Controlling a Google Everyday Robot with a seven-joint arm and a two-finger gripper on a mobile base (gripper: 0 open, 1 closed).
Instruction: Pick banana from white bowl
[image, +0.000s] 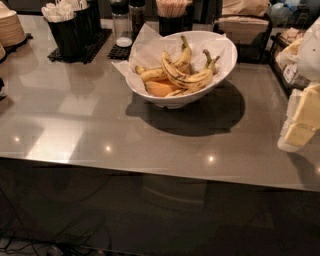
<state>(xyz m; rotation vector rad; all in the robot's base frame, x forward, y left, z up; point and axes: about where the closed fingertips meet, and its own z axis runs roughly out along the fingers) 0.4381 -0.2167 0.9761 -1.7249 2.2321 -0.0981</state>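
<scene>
The white bowl stands on the grey counter, towards the back and a little right of the middle. It is lined with crumpled white paper. Several spotted yellow bananas lie in it, stems pointing up and back. My gripper shows at the right edge of the camera view, pale and yellowish, hanging above the counter. It is well to the right of the bowl and a little nearer than it, and apart from it. Nothing shows in its grasp.
Black holders of white utensils and shakers stand at the back left. A cup of sticks and a napkin box stand behind the bowl. Stacked brown plates are far left. The counter's front edge crosses below.
</scene>
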